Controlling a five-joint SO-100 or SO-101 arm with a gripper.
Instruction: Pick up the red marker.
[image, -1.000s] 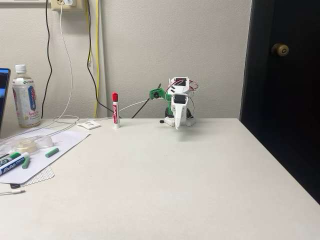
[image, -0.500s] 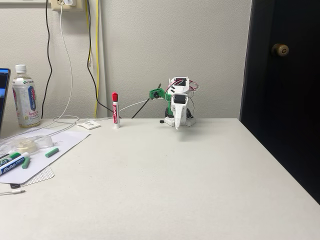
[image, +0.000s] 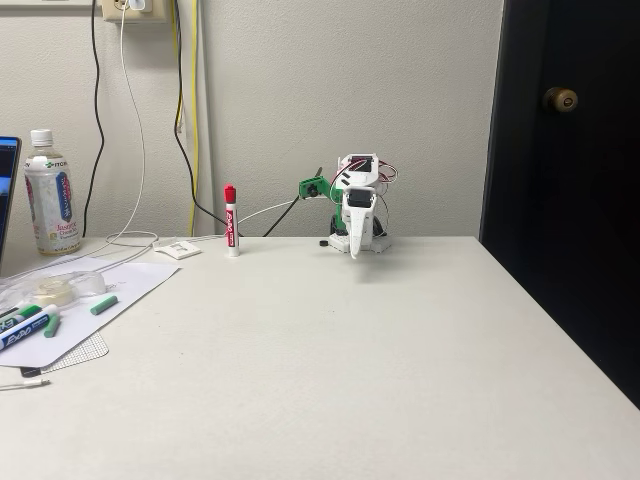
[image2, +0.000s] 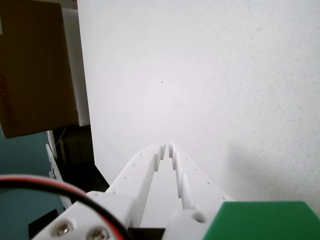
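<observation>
The red marker (image: 231, 221) stands upright on the table near the back wall, white barrel with a red cap on top. To its right in the fixed view, the folded white arm rests at the table's back edge with its gripper (image: 355, 252) pointing down at the tabletop, well apart from the marker. In the wrist view the gripper (image2: 166, 147) is shut, its two white fingers pressed together with nothing between them, over bare white table.
At the left lie green-capped markers (image: 28, 325), a loose green cap (image: 103, 305), tape and paper (image: 120, 285). A drink bottle (image: 50, 192) stands at the back left. Cables hang down the wall. A dark door (image: 565, 150) borders the table's right side.
</observation>
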